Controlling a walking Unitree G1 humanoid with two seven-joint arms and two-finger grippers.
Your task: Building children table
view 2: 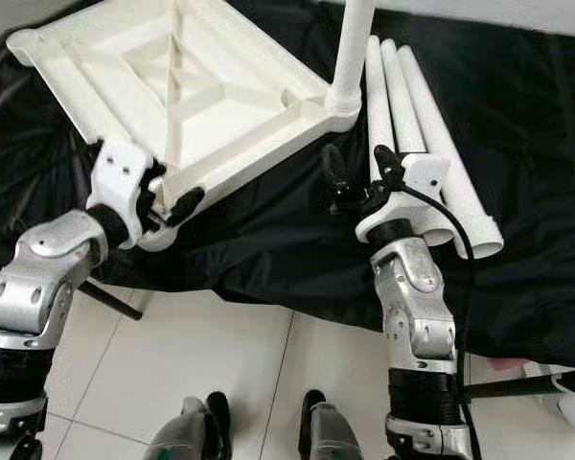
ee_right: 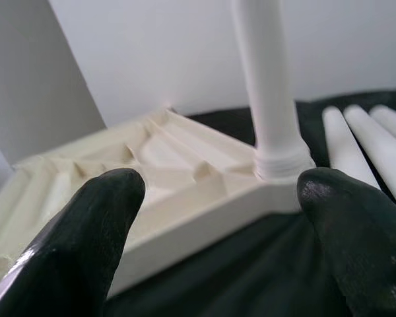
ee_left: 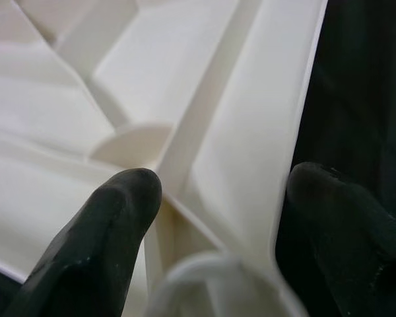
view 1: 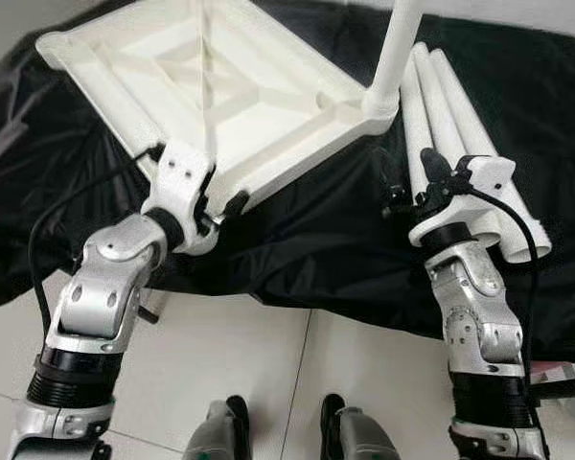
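A white tabletop (view 1: pixel 230 86) lies upside down on a black cloth, its ribs facing up. One white leg (view 1: pixel 398 48) stands upright, screwed into the right corner. Three loose white legs (view 1: pixel 450 105) lie side by side to the right of it. My left gripper (view 1: pixel 216 206) is at the tabletop's near corner, shut on its rim (ee_left: pixel 251 145), one finger inside and one outside. Beside the near ends of the loose legs, my right gripper (view 1: pixel 412 182) is open and holds nothing. It points at the corner with the upright leg (ee_right: pixel 267 86).
The black cloth (view 1: pixel 316 240) covers the table under the parts and ends at the table's near edge. Light tiles (view 1: pixel 268 364) lie nearer to me. A small pink and white object (view 1: pixel 565 379) sits at the lower right.
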